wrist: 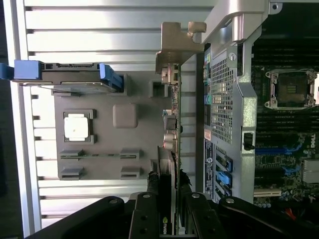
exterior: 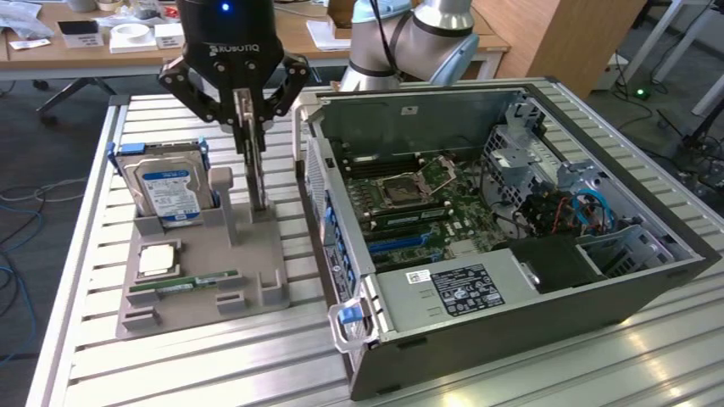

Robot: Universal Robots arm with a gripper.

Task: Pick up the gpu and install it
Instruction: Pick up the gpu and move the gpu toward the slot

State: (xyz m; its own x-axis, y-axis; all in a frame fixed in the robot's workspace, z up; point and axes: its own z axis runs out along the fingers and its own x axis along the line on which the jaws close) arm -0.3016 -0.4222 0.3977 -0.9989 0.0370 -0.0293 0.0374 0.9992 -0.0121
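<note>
Half done at best, I'd say: the gripper (exterior: 251,127) has its fingers pinched on the top edge of the gpu (exterior: 259,174). The card hangs upright and edge-on right at its stand on the grey tray (exterior: 198,314), just beside the open computer case (exterior: 633,284). Can't tell if its lower edge is clear of the stand. The install part isn't done; the blue expansion slots (exterior: 398,243) look bare. The hard drive (exterior: 168,182) and memory stick (exterior: 186,281) sit on the tray.
</note>
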